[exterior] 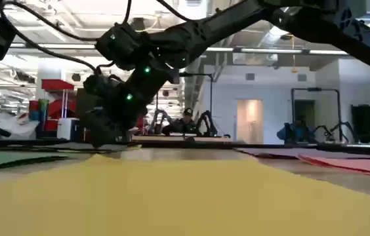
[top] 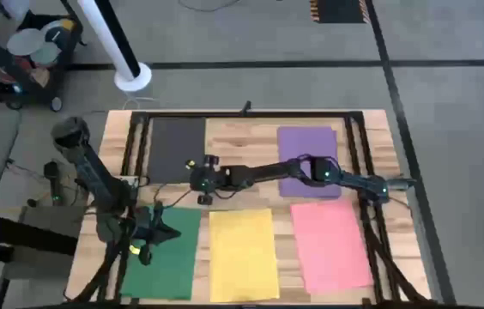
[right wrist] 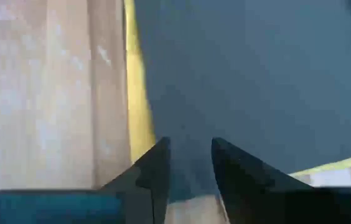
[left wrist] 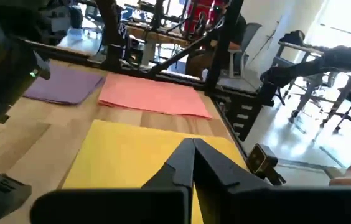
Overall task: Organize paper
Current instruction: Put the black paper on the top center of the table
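Dark sheet [top: 178,148], right pincer [top: 201,182] touching corner

Brightness: even and bright from overhead; the table [top: 251,142] shows no harsh glare.
Light source: ceiling lights [exterior: 54,10] and bright windows [left wrist: 343,25], blown out white.
Shadows: soft, faint, close under the arms.
Blur: right wrist view smeared; the dark sheet [right wrist: 256,81] lacks detail.
Focus: the yellow sheet [exterior: 172,196] is soft up close.
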Available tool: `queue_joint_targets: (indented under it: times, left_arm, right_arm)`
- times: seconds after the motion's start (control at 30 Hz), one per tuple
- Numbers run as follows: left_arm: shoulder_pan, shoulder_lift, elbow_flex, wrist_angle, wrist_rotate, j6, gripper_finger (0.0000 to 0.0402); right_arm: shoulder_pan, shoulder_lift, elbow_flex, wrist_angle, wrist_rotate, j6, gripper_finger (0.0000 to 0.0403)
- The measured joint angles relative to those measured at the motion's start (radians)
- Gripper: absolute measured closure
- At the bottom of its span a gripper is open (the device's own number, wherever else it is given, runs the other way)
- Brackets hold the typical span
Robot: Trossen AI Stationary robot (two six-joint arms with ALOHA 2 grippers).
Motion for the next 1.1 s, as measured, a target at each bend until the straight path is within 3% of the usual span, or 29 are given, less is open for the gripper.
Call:
queue_joint_targets:
  times: [0.93,1.1]
  left_arm:
    - [0.0,0.0,0.0,-0.021,0.005,-0.001,0.0401]
    - [0.0,0.0,0.0,-0.021,0.005,-0.002,0.0401]
  right_arm:
    - [0.001,0.04,0.002,0.043,0.008,-0.032,0.0295]
    - [0.002,0.04,0.022,0.035,0.006,-0.034,0.0328]
